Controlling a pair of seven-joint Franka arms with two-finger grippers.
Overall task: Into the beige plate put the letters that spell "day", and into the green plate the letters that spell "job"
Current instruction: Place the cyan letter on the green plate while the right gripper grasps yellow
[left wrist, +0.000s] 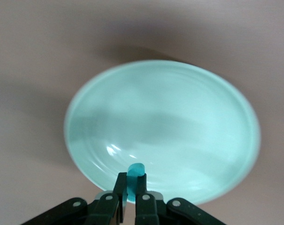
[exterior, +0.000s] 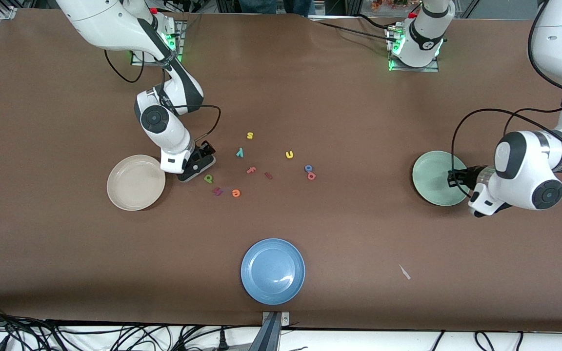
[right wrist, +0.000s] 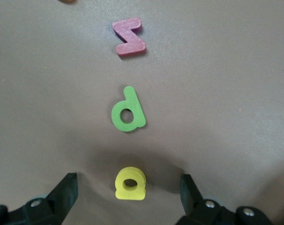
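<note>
Between my right tool's (right wrist: 127, 194) wide-open fingers lies the yellow letter (right wrist: 130, 183), while my left tool (left wrist: 131, 187), over the green plate (left wrist: 188, 117), pinches a teal letter (left wrist: 135, 171).

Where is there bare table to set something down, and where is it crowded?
Free: the stretch between the letters and the green plate, and each side of the blue plate. All three plates lie bare. Crowded: beside the beige plate, where the open right gripper straddles the yellow letter by the green d. The left gripper holds a teal letter over the green plate.
</note>
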